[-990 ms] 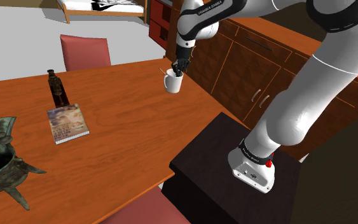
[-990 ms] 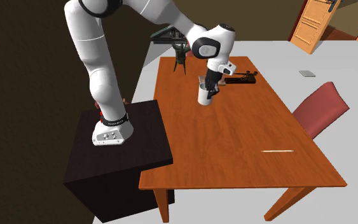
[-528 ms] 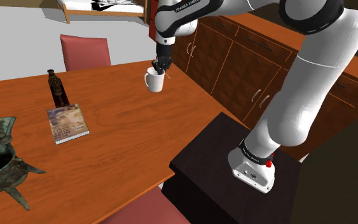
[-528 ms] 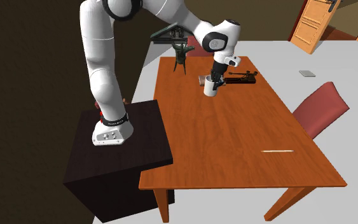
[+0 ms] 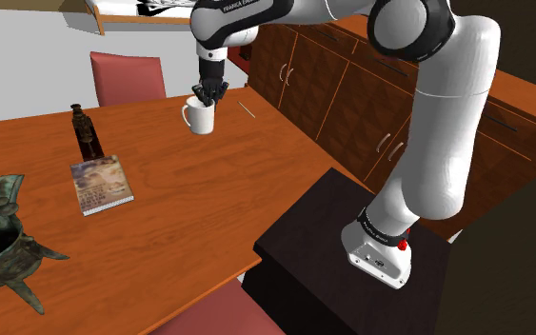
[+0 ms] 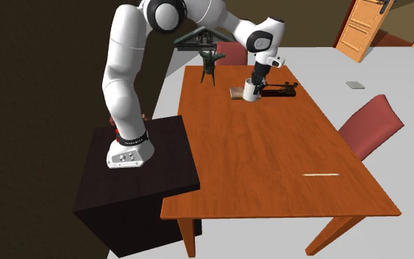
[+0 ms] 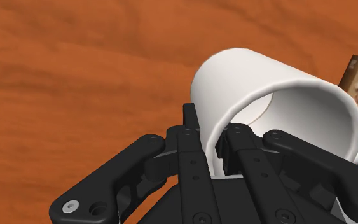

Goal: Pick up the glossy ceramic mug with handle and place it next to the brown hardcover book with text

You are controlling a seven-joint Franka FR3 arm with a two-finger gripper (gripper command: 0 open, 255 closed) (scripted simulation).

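— One mug (image 5: 198, 117): where?
— Over the table (image 5: 208, 209), well apart from the book (image 5: 101, 183), its rim clasped by the gripper (image 5: 208, 96).
— Pointing?
— Upright, mouth up, handle toward the shoulder view's left.

table (image 5: 189, 209) – wooden | on it – book (image 5: 101, 184); dark bottle-like object (image 5: 86, 133); green tripod vessel (image 5: 4, 238); thin pale stick (image 6: 321, 175)
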